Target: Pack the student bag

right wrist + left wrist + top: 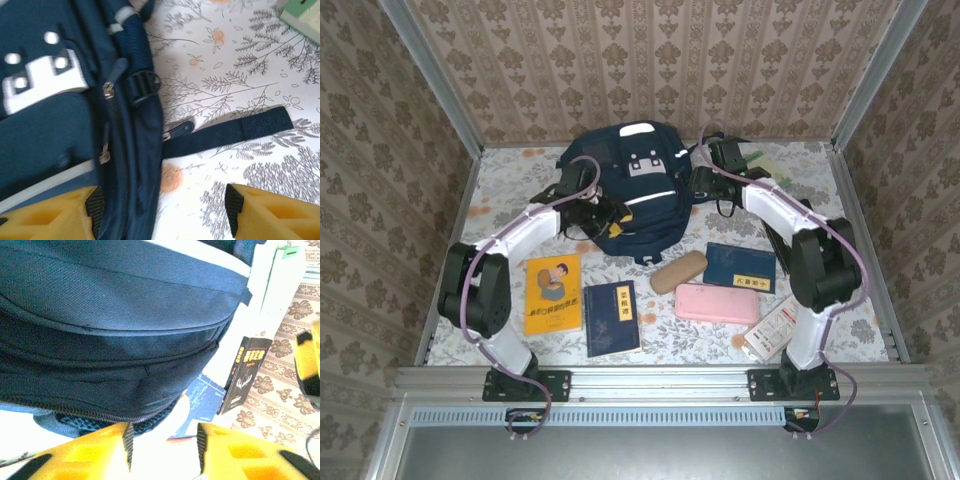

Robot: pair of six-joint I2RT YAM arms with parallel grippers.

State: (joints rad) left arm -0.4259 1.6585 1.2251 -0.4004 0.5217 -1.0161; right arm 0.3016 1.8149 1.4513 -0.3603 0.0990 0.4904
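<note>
While student bag (625,190) lies at centre of table (510,170) far edge, zips apparently shut, left gripper (164,450) and right gripper (162,205) flank it, both finger pairs apart, empty. Likely step: unzip. Pinch zip pull (106,91) squarely; pin fabric opposite.

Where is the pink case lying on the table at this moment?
In the top view the pink case lies flat on the table's right half, just nearer the arms than the tan case and the dark blue booklet.
</note>
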